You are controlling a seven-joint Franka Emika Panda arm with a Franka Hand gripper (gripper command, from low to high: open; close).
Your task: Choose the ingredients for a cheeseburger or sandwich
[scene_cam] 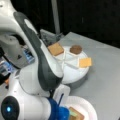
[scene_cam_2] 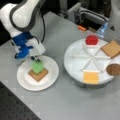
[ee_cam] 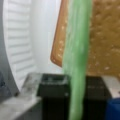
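Your gripper (scene_cam_2: 35,59) is hovering low over the white plate (scene_cam_2: 51,75), at the plate's upper-left side in a front view, its tips sitting at the green lettuce piece (scene_cam_2: 37,66). In the wrist view the lettuce piece (ee_cam: 76,62) is running between the dark fingers (ee_cam: 53,85), so the gripper is appearing to be grasping the lettuce piece, though whether it is fully clenched you cannot tell for certain. The lettuce piece is being held over 1 tan-brown bread square (scene_cam_2: 38,73), which is resting flat on the plate; this 1 layer is making up the sandwich as it is standing now. The wrist view is showing the same bread square (ee_cam: 105,37) behind the lettuce.

To the right in a front view, the round white divided tray (scene_cam_2: 75,57) is sitting on the grey surface (scene_cam_2: 62,100), well apart from the plate. In its compartments you are seeing the red tomato (scene_cam_2: 91,40), a second bread square (scene_cam_2: 111,48), the dark brown patty (scene_cam_2: 114,69) and the yellow-orange cheese square (scene_cam_2: 91,77). In a front view, the arm is hiding much of the plate (scene_cam: 87,107), while the bread (scene_cam: 56,49), patty (scene_cam: 76,49) and cheese (scene_cam: 85,62) are remaining visible on the tray.
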